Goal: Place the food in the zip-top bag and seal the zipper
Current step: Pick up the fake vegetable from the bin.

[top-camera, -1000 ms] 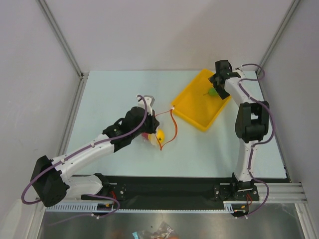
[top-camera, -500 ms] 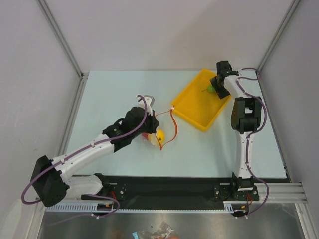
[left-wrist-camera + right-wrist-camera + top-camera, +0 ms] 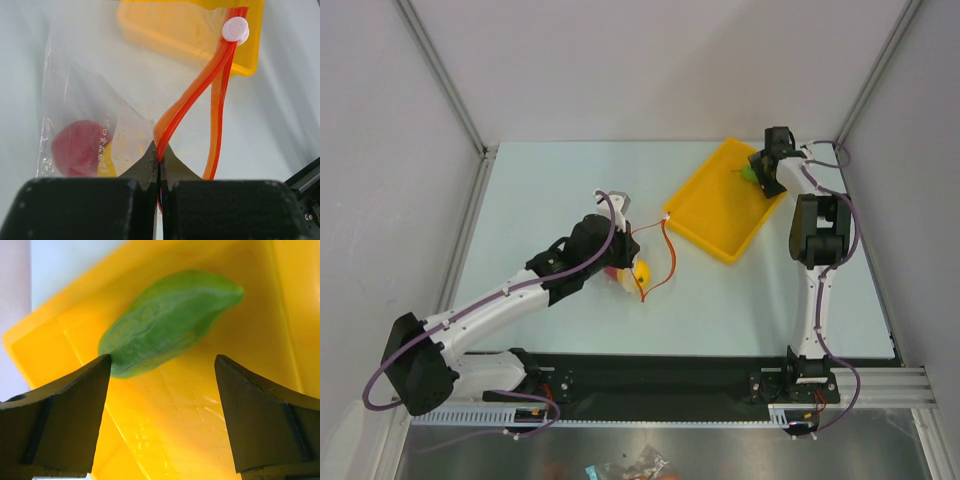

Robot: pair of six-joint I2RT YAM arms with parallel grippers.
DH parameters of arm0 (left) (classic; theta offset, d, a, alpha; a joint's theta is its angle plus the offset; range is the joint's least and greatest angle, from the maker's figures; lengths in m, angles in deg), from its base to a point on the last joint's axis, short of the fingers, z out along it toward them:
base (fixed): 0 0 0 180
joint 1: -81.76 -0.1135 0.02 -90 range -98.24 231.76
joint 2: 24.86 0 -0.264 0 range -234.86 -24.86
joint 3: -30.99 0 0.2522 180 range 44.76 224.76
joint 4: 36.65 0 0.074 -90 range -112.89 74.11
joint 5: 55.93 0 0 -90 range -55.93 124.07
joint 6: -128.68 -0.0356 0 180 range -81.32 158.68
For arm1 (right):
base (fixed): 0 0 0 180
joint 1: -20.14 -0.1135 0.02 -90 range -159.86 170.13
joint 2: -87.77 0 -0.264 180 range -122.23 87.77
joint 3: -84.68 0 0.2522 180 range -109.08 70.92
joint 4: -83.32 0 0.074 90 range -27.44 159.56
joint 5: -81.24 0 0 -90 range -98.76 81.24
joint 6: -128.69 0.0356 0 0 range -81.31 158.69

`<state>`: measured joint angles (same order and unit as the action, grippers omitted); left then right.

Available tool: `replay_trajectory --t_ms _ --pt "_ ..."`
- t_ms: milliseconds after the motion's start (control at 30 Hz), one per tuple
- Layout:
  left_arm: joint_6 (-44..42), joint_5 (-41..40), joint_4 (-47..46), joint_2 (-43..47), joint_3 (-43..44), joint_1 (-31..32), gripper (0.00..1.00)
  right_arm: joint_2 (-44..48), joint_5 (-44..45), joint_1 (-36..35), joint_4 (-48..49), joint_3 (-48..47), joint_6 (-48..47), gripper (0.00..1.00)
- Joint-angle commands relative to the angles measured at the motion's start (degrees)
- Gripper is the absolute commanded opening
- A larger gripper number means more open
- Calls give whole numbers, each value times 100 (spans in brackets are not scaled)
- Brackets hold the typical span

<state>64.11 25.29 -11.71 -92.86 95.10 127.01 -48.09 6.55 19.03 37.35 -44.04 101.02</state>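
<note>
The clear zip-top bag (image 3: 95, 100) lies mid-table with its red-orange zipper (image 3: 192, 95) looped open; it also shows in the top view (image 3: 625, 275). The round red fruit (image 3: 75, 147) and the yellow lemon (image 3: 642, 271) are inside it. My left gripper (image 3: 159, 155) is shut on the zipper strip at the bag's mouth. The green vegetable (image 3: 170, 322) lies in the yellow tray (image 3: 165, 410), at its far corner in the top view (image 3: 748, 174). My right gripper (image 3: 160, 370) is open just above it, its left finger tip touching the vegetable's end.
The yellow tray (image 3: 705, 215) sits at the back right of the table, near the right wall. A white slider tab (image 3: 235, 29) sits on the zipper's far end. Frame posts stand at both back corners.
My right gripper has moved toward the tray's far right corner and turned over the green vegetable. The left gripper and the bag have not moved.
</note>
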Motion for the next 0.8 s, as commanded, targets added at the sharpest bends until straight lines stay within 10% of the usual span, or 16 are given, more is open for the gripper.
replay_trajectory --t_ms 0,300,767 --pt "15 60 -204 60 28 18 0 532 77 -30 941 903 34 88" --pt "32 87 -221 16 28 18 0 1131 288 -39 1903 1688 51 88" --pt "6 69 -178 25 36 18 1 236 201 269 -100 57 1440 90"
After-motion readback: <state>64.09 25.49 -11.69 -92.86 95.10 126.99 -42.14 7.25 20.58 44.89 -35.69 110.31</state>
